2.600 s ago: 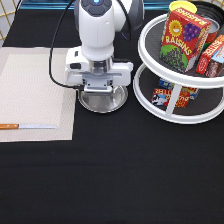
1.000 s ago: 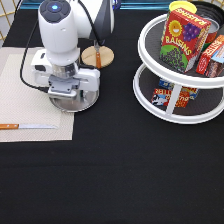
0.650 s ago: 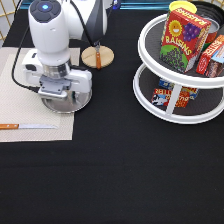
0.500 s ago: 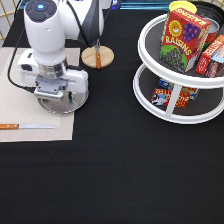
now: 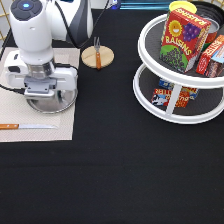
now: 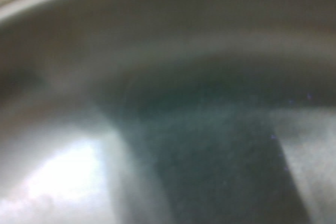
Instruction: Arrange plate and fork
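Note:
The shiny silver plate [image 5: 56, 103] is low over the beige placemat [image 5: 67, 127] at the exterior view's left. My gripper [image 5: 42, 95] is right above it and wide open; the hand hides most of the plate. The wrist view is filled by the plate's blurred metal surface [image 6: 90, 165]. The fork [image 5: 98, 53], with its orange-brown handle, lies across a pale wooden disc [image 5: 89, 59] to the right of the arm, apart from the gripper.
A wooden-handled knife [image 5: 27, 126] lies on the placemat near its bottom edge. A white two-tier rack [image 5: 172, 116] with a raisins box [image 5: 182, 37] and other packets stands at the exterior view's right. The tabletop is black.
My gripper has pushed the plate from the black cloth leftward onto the placemat. The wooden disc with the fork, hidden behind the arm before, now shows.

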Tool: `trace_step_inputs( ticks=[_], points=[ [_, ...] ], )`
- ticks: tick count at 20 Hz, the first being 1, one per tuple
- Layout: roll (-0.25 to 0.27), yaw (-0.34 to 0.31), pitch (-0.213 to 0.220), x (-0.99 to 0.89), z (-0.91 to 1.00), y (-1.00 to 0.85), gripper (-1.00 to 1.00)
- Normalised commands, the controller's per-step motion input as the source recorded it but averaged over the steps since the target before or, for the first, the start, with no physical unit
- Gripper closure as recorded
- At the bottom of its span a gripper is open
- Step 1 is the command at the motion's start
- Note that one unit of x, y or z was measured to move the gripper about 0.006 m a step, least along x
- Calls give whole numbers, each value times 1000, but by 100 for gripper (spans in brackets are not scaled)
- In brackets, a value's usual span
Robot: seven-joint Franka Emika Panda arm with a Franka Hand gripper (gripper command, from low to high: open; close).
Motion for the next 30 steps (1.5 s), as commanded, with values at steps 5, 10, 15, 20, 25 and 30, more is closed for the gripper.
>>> trace_step_inputs(
  ticks=[5, 10, 15, 20, 25, 30],
  points=[
    [13, 20, 47, -145, -1, -980, -100],
    [34, 2, 45, -178, -5, -965, -100],
    [29, 49, 55, -137, -44, -650, -100],
    [0, 94, 37, -294, -83, -115, -100],
    [-64, 124, 9, -28, 347, 452, -100],
    [-89, 141, 0, -282, 698, 649, -100]
  ],
)
